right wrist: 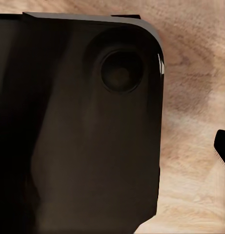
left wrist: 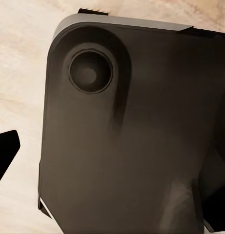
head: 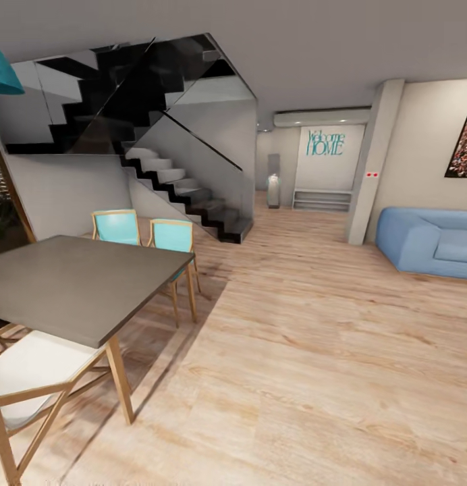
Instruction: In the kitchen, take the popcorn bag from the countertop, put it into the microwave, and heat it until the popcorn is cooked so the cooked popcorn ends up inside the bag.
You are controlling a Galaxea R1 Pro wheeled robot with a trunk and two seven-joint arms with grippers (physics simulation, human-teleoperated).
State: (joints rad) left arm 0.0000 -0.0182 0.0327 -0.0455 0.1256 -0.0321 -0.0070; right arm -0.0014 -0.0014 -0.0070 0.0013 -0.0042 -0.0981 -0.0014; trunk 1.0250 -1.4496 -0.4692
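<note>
Head view. Dining table (head: 78, 283): near-left corner cut by the picture's left edge. White-seated chair (head: 38, 378): partly tucked under the table, legs cropped at the bottom edge. Blue sofa (head: 432, 239) and framed wall picture (head: 463, 147) (content too blurred to tell): both cropped at the right edge. Teal lampshade (head: 3, 71): only a corner shows. Wrist views. Dark robot base panel (left wrist: 136, 141), (right wrist: 78, 131): hides most of the wooden floor (left wrist: 19, 73), (right wrist: 195, 122); black tips at the edges cannot be identified.

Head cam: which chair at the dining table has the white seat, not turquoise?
The near chair, tucked at the grey table's front corner. Its seat is white; the two far chairs by the staircase are turquoise.
</note>
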